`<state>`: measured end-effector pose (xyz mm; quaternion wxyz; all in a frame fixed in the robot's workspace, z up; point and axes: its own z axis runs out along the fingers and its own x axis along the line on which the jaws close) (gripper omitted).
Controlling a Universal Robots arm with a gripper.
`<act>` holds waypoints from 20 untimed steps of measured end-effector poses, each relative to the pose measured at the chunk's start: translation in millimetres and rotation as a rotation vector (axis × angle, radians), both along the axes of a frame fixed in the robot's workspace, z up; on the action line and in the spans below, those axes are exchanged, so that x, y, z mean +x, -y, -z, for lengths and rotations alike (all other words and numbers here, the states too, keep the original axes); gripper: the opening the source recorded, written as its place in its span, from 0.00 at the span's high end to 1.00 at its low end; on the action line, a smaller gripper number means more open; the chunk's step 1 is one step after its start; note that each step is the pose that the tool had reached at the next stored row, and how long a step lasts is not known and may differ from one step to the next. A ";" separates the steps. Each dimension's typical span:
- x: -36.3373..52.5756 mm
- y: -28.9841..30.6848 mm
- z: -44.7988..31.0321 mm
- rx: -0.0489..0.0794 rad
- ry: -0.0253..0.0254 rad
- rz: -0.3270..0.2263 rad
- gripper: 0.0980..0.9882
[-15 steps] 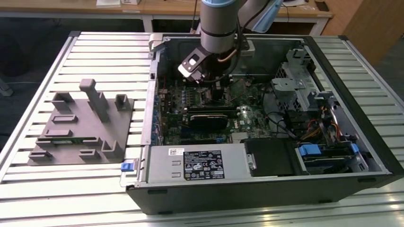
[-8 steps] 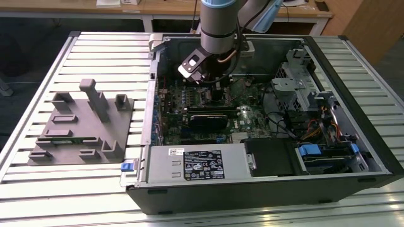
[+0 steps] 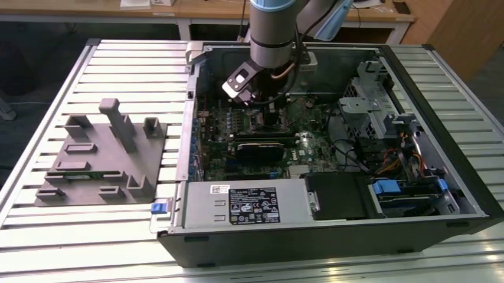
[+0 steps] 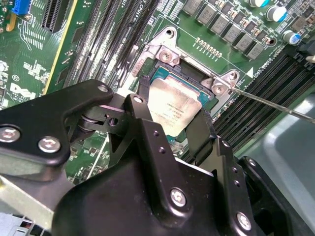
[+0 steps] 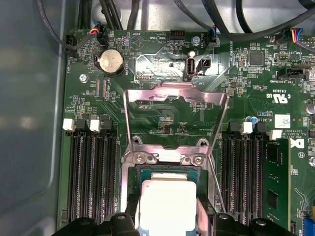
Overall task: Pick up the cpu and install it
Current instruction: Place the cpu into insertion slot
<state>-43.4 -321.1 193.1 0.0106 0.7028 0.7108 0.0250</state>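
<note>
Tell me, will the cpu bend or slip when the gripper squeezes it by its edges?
Probably stiff: the cpu is a flat chip with a metal top. That smooth top looks slippery, but the gripper holds its edges. Likely light, being small and thin.

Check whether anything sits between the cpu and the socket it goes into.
Nothing visible does. The cpu, held in the jaws, is right at the open socket, and the metal retention frame is swung back, clear of it.
</note>
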 end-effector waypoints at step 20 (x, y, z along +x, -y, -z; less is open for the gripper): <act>0.0 0.0 0.9 0.000 -0.0001 0.000 0.42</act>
